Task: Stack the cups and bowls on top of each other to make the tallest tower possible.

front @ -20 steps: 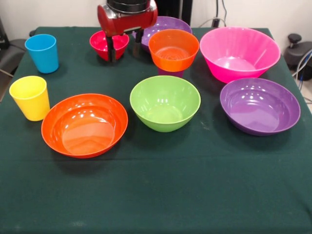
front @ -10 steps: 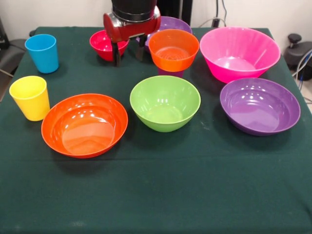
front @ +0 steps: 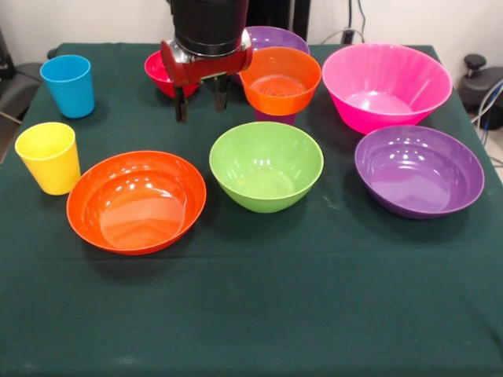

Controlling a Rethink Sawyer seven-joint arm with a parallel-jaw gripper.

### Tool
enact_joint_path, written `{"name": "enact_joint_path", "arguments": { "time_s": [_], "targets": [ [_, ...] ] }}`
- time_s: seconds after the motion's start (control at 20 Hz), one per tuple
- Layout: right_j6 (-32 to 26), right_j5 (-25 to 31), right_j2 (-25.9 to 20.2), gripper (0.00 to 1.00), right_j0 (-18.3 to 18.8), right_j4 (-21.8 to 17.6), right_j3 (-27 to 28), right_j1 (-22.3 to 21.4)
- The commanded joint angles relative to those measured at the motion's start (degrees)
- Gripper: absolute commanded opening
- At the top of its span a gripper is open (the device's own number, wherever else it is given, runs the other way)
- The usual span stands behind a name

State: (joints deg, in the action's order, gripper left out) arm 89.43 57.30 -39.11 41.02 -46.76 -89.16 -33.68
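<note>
tower barely begun: small orange bowl [front: 280, 80] sits on purple cup [front: 275, 116], just right of pincer [front: 201, 104], touching neither finger. pincer open, empty, fingers apart above cloth. rest loose: red bowl [front: 159, 69] behind pincer on its left, purple bowl [front: 271, 37] behind, green bowl [front: 266, 165] in front, wide orange bowl [front: 136, 200] front-left, pink bowl [front: 387, 85] and second purple bowl [front: 419, 170] well right, blue cup [front: 68, 85] and yellow cup [front: 49, 157] well left. since a second ago: pincer has come forward, off red bowl; nothing else moved.
</note>
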Motion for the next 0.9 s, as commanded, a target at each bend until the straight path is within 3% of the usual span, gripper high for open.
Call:
{"name": "enact_joint_path", "arguments": {
  "time_s": [0.05,0.45,0.9],
  "targets": [
    [-1.5,2.2,4.0,1.0,-3.3,-0.7,4.7,2.9],
    [1.7,-2.5,3.7,1.0,-3.4,1.5,-0.9,1.3],
    [3.5,-6.3,3.3,1.0,-5.4,2.0,1.8,6.8]
  ]
}}
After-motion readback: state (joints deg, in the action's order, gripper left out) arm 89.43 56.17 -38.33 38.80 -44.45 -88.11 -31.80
